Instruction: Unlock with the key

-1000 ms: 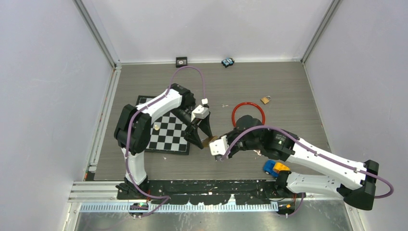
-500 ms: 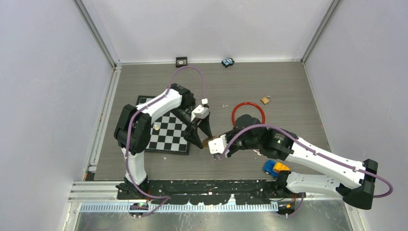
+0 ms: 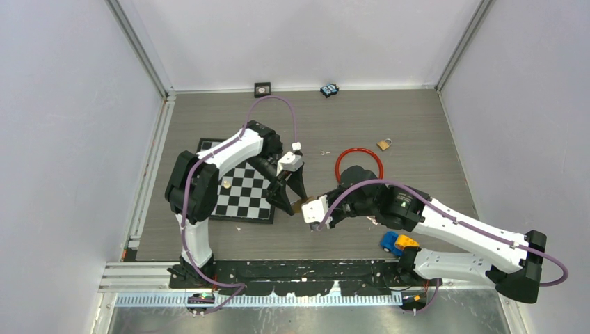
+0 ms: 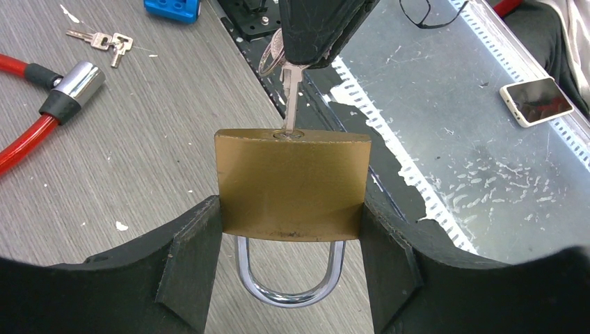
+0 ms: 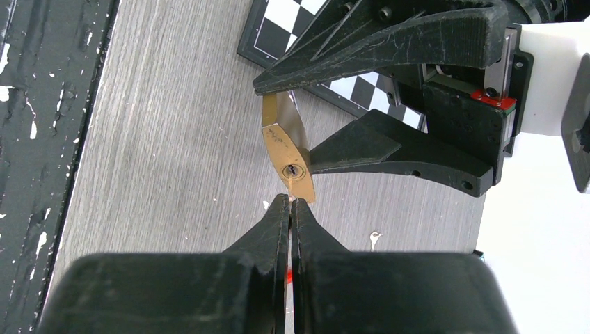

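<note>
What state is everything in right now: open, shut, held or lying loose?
brass padlock: shackle shut, gripped by its sides.
key: tip in the keyhole, blade mostly outside.
left gripper: shut on the brass padlock.
right gripper: shut on the key.
red cable lock: lying loose, looped.

Brass padlock (image 4: 291, 184), brushed matt, scuffed along its lower edge. Its shackle (image 4: 289, 296): polished metal, mirror-bright. The key (image 4: 291, 97): duller silvery metal. Both fingers (image 4: 188, 271) of the left gripper (image 4: 291, 233): matt black plastic, slightly rough. The worktop (image 4: 139, 160): grey wood-grain, matt. The cable lock (image 4: 21, 142): glossy red plastic sleeve, shiny metal collar.
</note>
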